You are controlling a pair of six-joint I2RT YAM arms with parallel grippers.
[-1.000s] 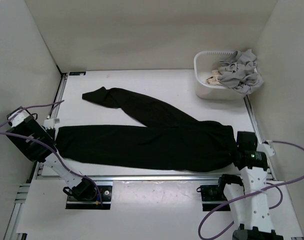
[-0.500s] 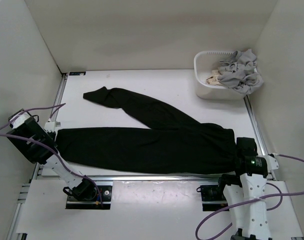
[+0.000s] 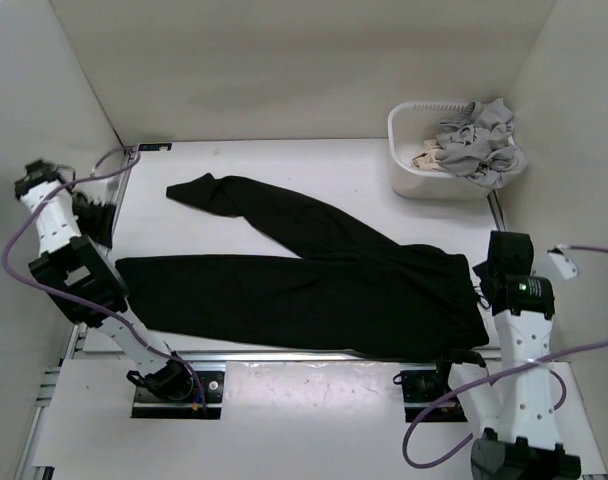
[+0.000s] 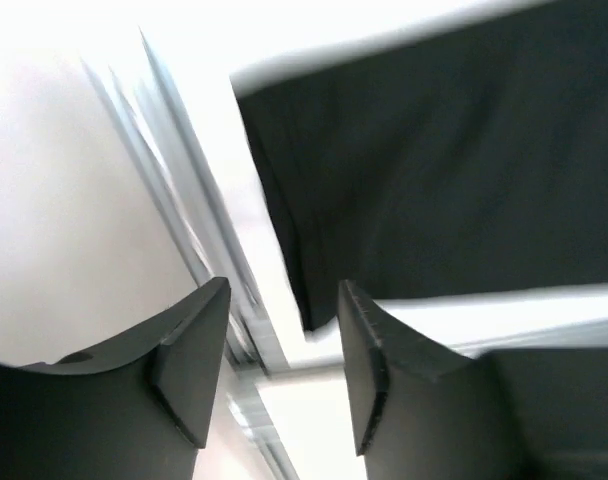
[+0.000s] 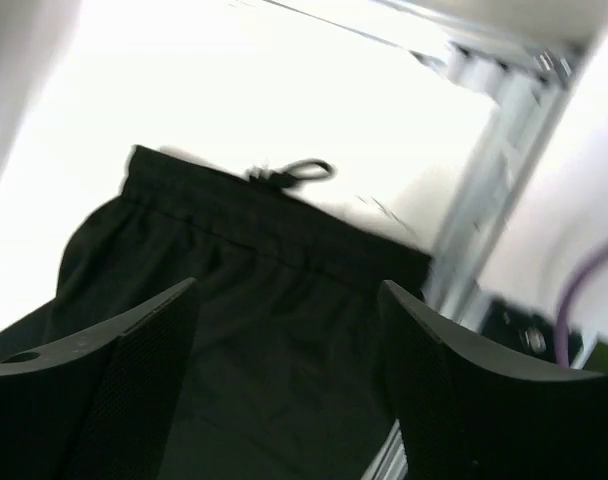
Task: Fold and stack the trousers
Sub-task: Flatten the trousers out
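The black trousers [image 3: 314, 285] lie flat on the white table. One leg runs along the near edge to the left and the other angles to the far left. My left gripper [image 3: 96, 222] hangs open above the table's left edge, beyond the near leg's cuff [image 4: 414, 170], and its fingers [image 4: 199, 350] hold nothing. My right gripper [image 3: 494, 268] stands open above the waist end. The waistband and its drawstring loop [image 5: 299, 170] lie below the right gripper [image 5: 287, 290], free of its fingers.
A white basket [image 3: 409, 175] stands at the far right corner, holding light grey garments [image 3: 479, 140] and a beige cloth [image 3: 424, 157]. Metal rails [image 3: 284, 355] border the table's near, left and right edges. White walls enclose the space.
Both grippers have opened and let go of the trousers. My left arm has risen and swung toward the far left; the right one has lifted. The waist end now lies flatter.
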